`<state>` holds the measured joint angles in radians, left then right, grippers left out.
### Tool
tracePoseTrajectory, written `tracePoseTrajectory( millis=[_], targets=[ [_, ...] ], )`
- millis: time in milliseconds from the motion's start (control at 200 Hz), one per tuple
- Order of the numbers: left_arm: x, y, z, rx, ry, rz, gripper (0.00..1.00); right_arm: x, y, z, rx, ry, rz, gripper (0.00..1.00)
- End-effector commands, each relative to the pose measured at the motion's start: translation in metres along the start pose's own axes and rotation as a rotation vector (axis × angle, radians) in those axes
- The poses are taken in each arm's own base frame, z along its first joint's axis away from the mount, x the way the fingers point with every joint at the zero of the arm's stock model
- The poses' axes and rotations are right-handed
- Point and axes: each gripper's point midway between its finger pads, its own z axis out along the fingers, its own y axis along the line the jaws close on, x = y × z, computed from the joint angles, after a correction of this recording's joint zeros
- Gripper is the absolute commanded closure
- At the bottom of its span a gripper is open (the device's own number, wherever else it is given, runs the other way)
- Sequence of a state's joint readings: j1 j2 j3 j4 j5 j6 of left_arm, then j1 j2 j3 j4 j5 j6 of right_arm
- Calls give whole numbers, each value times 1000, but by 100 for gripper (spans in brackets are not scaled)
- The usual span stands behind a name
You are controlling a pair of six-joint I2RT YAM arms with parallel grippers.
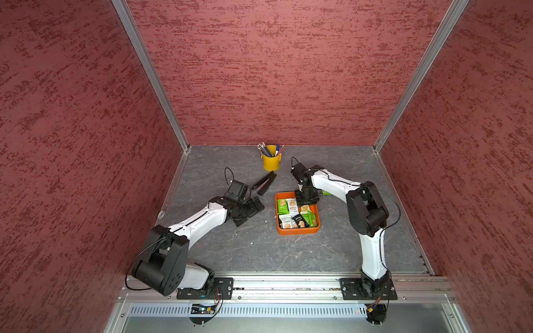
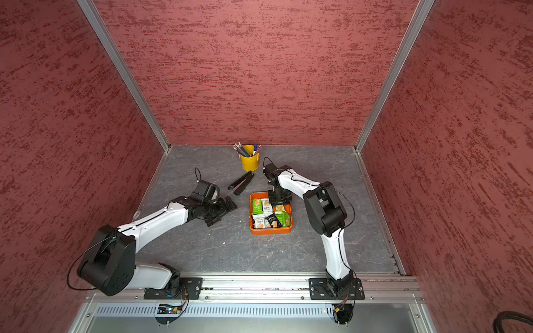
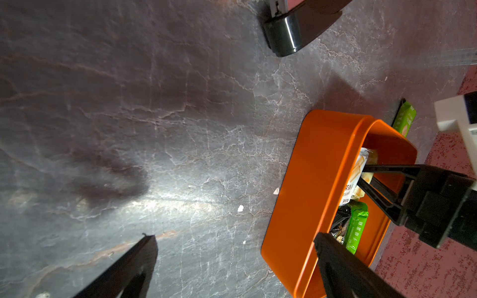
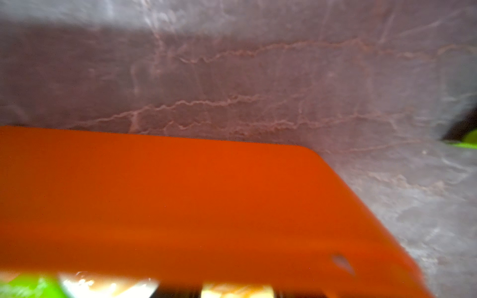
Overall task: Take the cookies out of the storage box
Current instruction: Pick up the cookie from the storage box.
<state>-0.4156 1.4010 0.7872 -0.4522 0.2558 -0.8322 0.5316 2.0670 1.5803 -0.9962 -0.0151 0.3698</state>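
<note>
Right gripper (image 3: 361, 175) stood inside the far part of the storage box (image 1: 298, 231), which sat on the table (image 1: 259, 253) nearer the right arm. Its jaws were narrowly apart astride a cream packet (image 3: 352, 178); I could not tell whether they already pinched it. Left gripper (image 1: 250, 214) was spread wide beside the box, holding nothing. I judged the step in hand to be the pick of one packet; the next move called for a firm pinch, then a lift clear of the low wall. Most cookies (image 1: 288, 222) lay inside; one green packet (image 3: 405, 120) lay outside, just beyond the box. Chinese characters showed on green and cream wrappers; I could read no brand.
</note>
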Motion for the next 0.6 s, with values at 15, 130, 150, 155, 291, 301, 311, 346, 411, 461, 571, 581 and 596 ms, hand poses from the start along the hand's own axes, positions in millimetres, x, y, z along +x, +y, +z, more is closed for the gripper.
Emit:
tracePoseTrajectory(
  millis=[15, 130, 150, 155, 291, 301, 311, 346, 411, 461, 571, 581, 596],
  targets=[
    [-1, -9, 3, 13, 16, 33, 0, 3, 13, -36, -97, -50, 2, 61],
    [-3, -15, 8, 19, 33, 50, 0, 6, 21, -46, -168, -79, 4, 61],
    [-3, -17, 8, 21, 36, 56, 0, 7, 22, -48, -179, -83, 5, 61],
    [-3, -17, 8, 20, 37, 56, 0, 7, 23, -49, -182, -84, 5, 62],
    [-4, -26, 12, 26, 49, 70, 0, 10, 35, -63, -273, -108, -7, 62],
    [-3, -26, 12, 27, 51, 71, 0, 10, 36, -65, -277, -111, -9, 62],
    [-4, -27, 13, 27, 50, 72, 0, 10, 36, -66, -279, -114, -11, 62],
    [-4, -30, 13, 31, 50, 78, 0, 10, 36, -71, -285, -126, -18, 62],
    [-4, -33, 15, 30, 54, 85, 0, 8, 34, -81, -283, -152, -28, 62],
    [-4, -36, 17, 30, 56, 89, 0, 6, 31, -87, -274, -165, -37, 62],
    [-5, -43, 22, 31, 60, 98, 0, -2, 23, -98, -257, -186, -51, 62],
    [-5, -44, 22, 32, 60, 97, 0, -3, 22, -98, -253, -187, -53, 62],
    [-5, -45, 23, 31, 61, 99, 0, -5, 21, -99, -248, -191, -55, 62]
  ],
)
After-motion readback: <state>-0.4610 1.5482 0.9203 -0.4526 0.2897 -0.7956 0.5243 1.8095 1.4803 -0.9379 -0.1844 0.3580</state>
